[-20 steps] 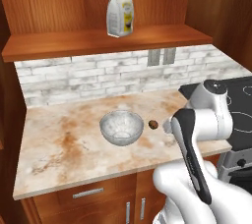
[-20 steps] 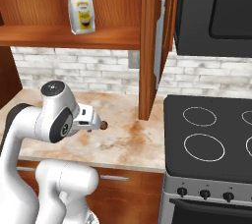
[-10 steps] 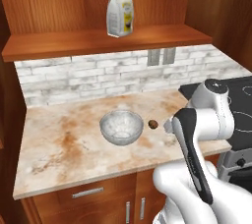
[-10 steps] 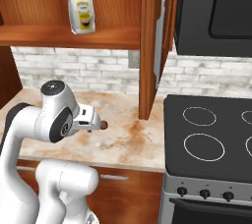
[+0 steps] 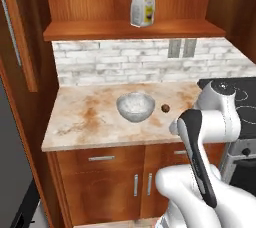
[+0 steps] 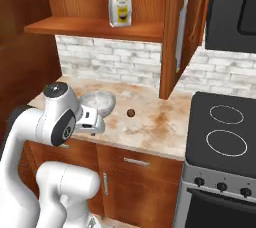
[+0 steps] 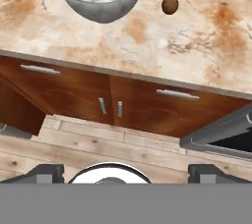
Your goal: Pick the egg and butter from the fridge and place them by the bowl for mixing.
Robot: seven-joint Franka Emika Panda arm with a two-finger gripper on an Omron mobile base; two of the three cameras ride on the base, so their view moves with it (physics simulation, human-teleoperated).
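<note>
claw (image 7: 125, 171) released, jaws spread wide and empty; its two dark tips (image 7: 45, 173) rise at the bottom corners of the hand view, above the wooden floor (image 7: 98, 144) in front of the cabinets (image 7: 123, 102). arm folded back and held off the counter (image 5: 90, 117): in the left base view the forearm (image 5: 197, 157) slants down in front of the counter's right end; in the right base view the wrist and claw sit at the counter's front edge, just before the bowl (image 6: 98, 103).

egg (image 7: 170, 4) lies on the counter just right of the bowl, apart from it, untouched by the claw. bowl upright, near the middle of the counter.

view differences: the hand view gives the cabinet doors, drawer handles (image 7: 40, 70) and floor below the counter, with a dark oven edge (image 7: 219, 137) to the right. the left base view adds a grey fridge edge (image 5: 12, 172) far left of the counter. the right base view adds the stove (image 6: 225, 134) with its rings, right of the counter, and an open cabinet door (image 6: 177, 27) above it. both base views show a paper bag (image 5: 142, 6) on the shelf above the counter.

change from earlier frames: both base views have drawn back and shifted, so the camera has moved; bowl and egg keep their places on the counter, and the arm's pose is the same.
</note>
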